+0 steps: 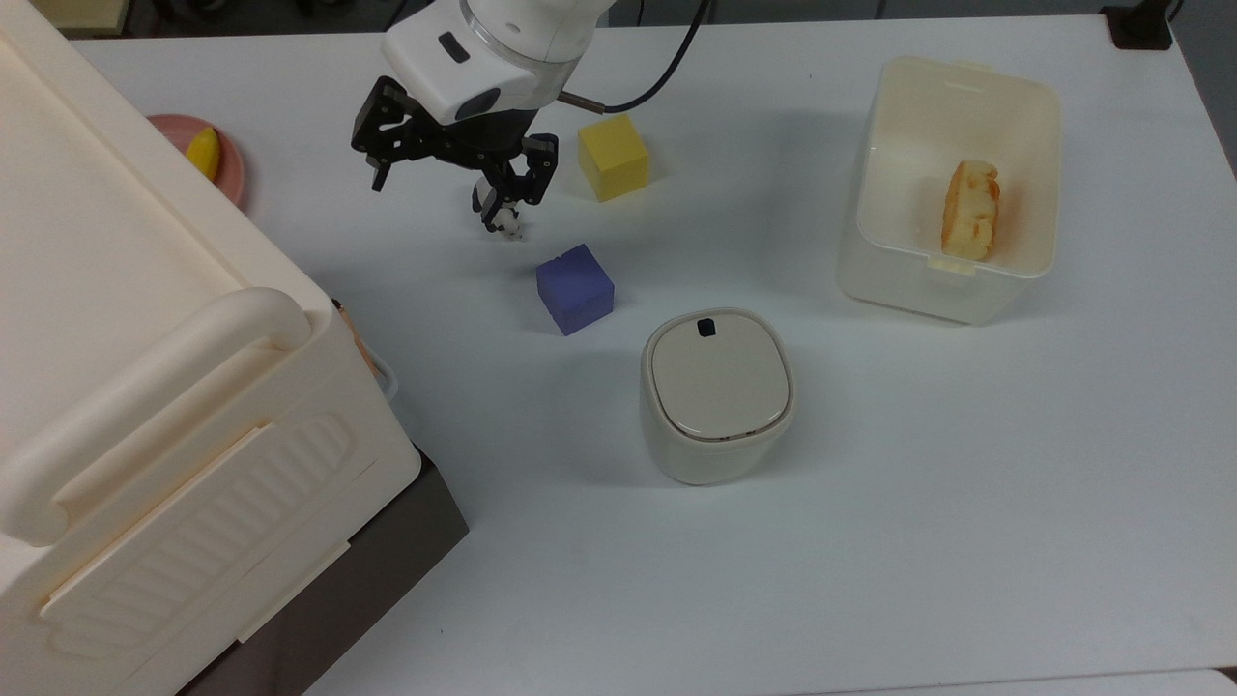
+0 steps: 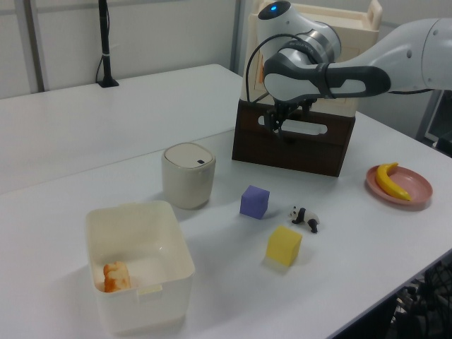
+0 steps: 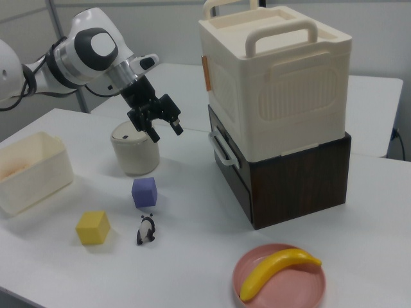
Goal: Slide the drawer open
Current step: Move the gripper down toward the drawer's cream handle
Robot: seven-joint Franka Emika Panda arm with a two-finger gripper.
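drawer [image 1: 387, 570] mostly hidden under cabinet [image 1: 145, 387]

Dark matt wooden drawer [image 3: 292, 183], closed

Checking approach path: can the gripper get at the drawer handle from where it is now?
Probably yes. In the right view the open gripper hangs in the air apart from the drawer's white loop handle, with only bare table below the gap. The purple cube and lidded canister sit lower, off that line.
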